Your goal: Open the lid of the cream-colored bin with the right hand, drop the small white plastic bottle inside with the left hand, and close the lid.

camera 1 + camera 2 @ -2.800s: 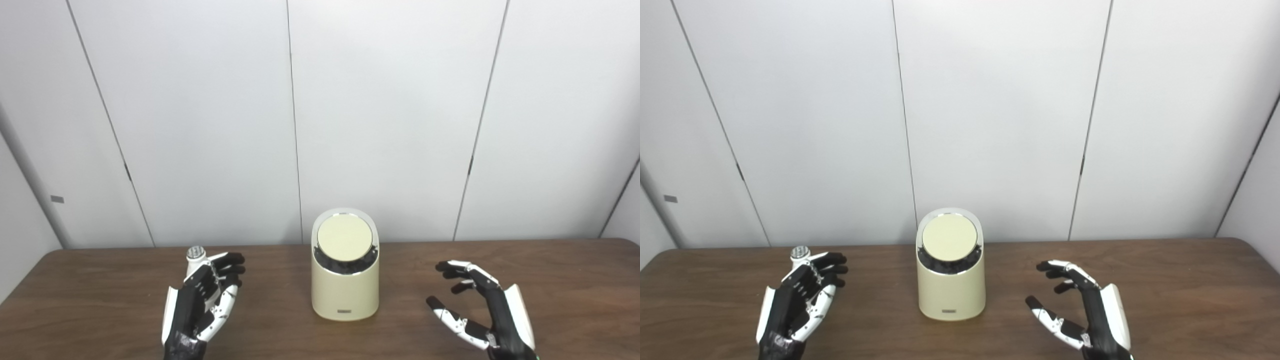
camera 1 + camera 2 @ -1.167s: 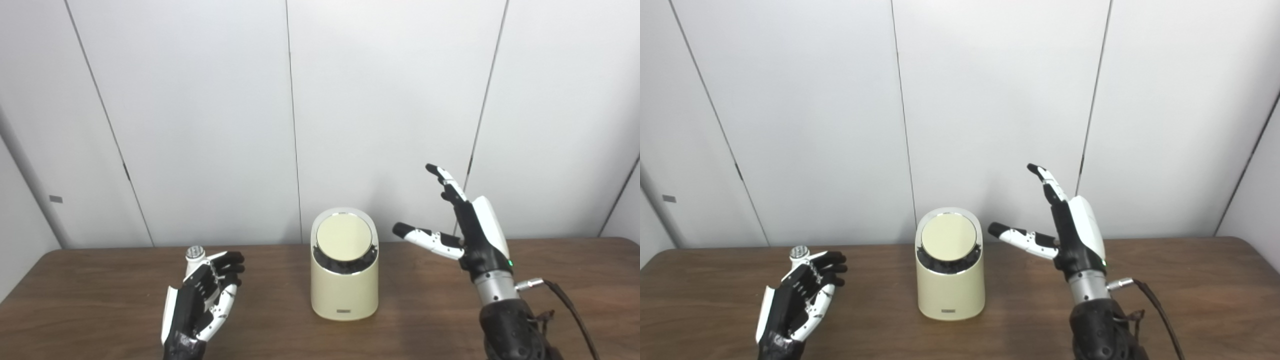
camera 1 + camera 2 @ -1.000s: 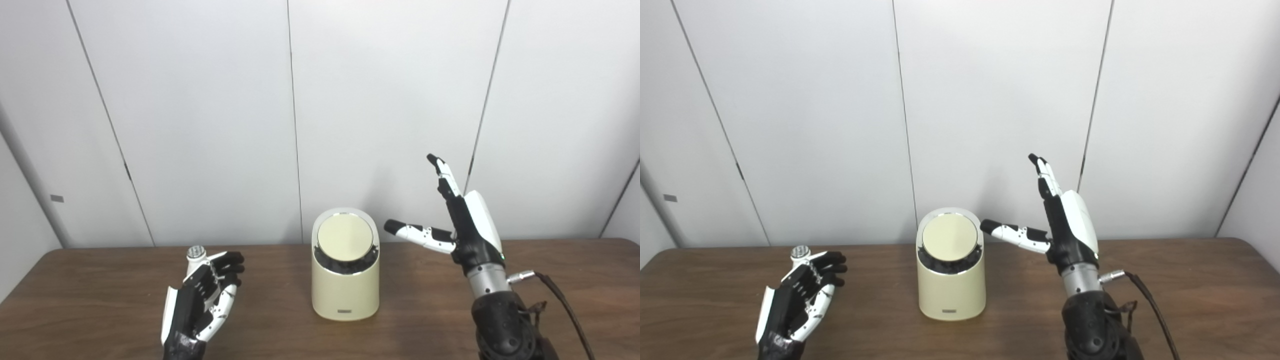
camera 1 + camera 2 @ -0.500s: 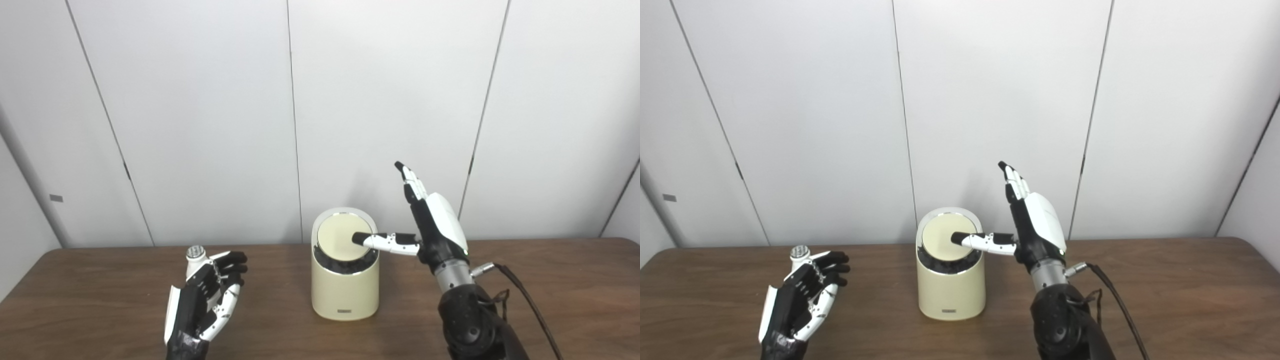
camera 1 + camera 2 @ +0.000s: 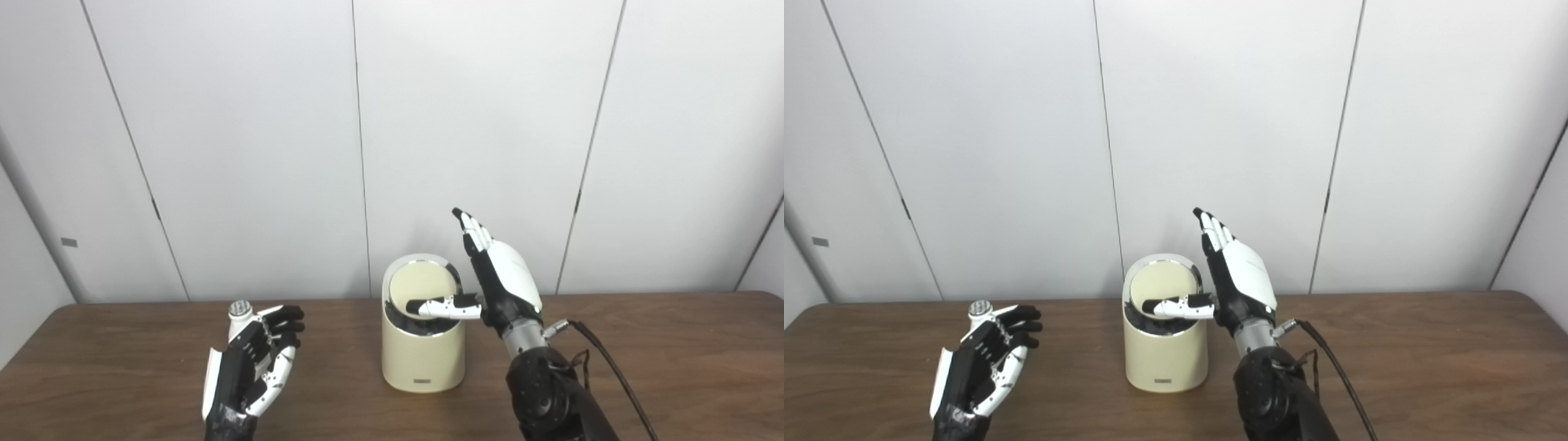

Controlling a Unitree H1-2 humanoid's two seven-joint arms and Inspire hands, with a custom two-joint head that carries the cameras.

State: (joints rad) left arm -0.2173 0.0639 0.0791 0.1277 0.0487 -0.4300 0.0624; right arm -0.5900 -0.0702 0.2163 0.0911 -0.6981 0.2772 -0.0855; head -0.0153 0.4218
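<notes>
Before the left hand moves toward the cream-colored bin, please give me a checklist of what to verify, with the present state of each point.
1. Round lid of the cream-colored bin open wide enough: not ok, only tilted.
2. Right hand thumb pressing on the lid: ok.
3. Small white plastic bottle held by the left hand: cannot tell; hand is beside it, fingers apart.
4. Bin upright on the brown wooden table: ok.
5. Path from bottle to bin free: ok.
</notes>
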